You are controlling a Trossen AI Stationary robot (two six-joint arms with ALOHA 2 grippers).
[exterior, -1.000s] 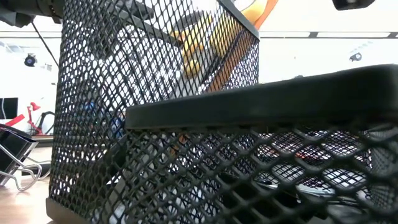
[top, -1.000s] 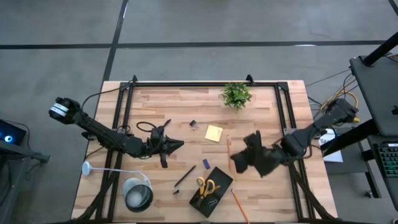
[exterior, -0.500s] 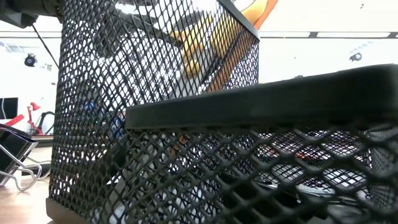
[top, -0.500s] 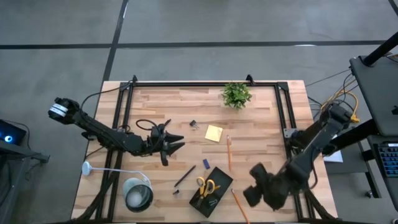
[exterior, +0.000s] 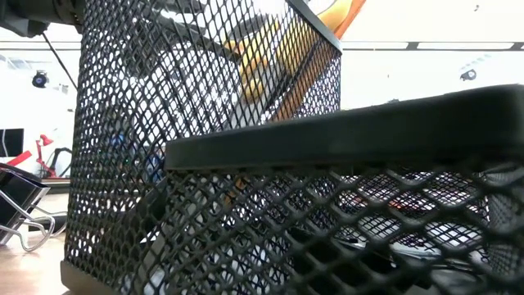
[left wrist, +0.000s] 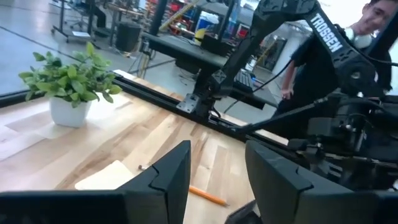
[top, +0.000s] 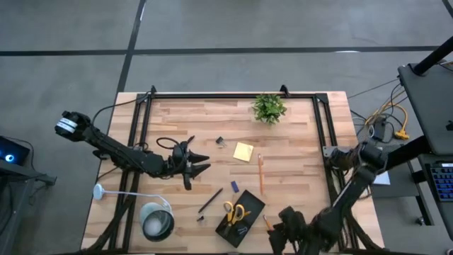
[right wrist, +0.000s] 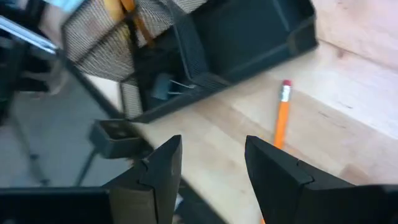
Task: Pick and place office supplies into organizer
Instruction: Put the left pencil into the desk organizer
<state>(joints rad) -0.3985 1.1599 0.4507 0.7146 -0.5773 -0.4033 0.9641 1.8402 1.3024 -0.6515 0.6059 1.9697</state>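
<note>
The black mesh organizer (top: pixel 241 215) stands near the table's front edge with the yellow-handled scissors (top: pixel 234 210) in it; it fills the low view (exterior: pixel 327 164). Loose on the wood lie an orange pencil (top: pixel 260 174), a second pencil (right wrist: pixel 282 118) beside the organizer, a yellow sticky-note pad (top: pixel 243 151), a binder clip (top: pixel 220 142), a blue piece (top: pixel 233 186) and a black pen (top: pixel 210 200). My right gripper (top: pixel 282 225) (right wrist: pixel 211 162) hovers open over the second pencil, right of the organizer. My left gripper (top: pixel 199 163) (left wrist: pixel 217 165) is open at the table's left middle, holding nothing.
A green potted plant (top: pixel 269 108) stands at the far edge. A round silver-white lamp (top: pixel 157 221) sits at the near left corner. A black frame rail (top: pixel 233 94) runs along the far edge. A person (left wrist: pixel 367 25) stands behind the right arm.
My right gripper has swung from the table's right middle toward the near edge and now hangs beside the organizer. My left gripper has stayed in place and opened its fingers.
</note>
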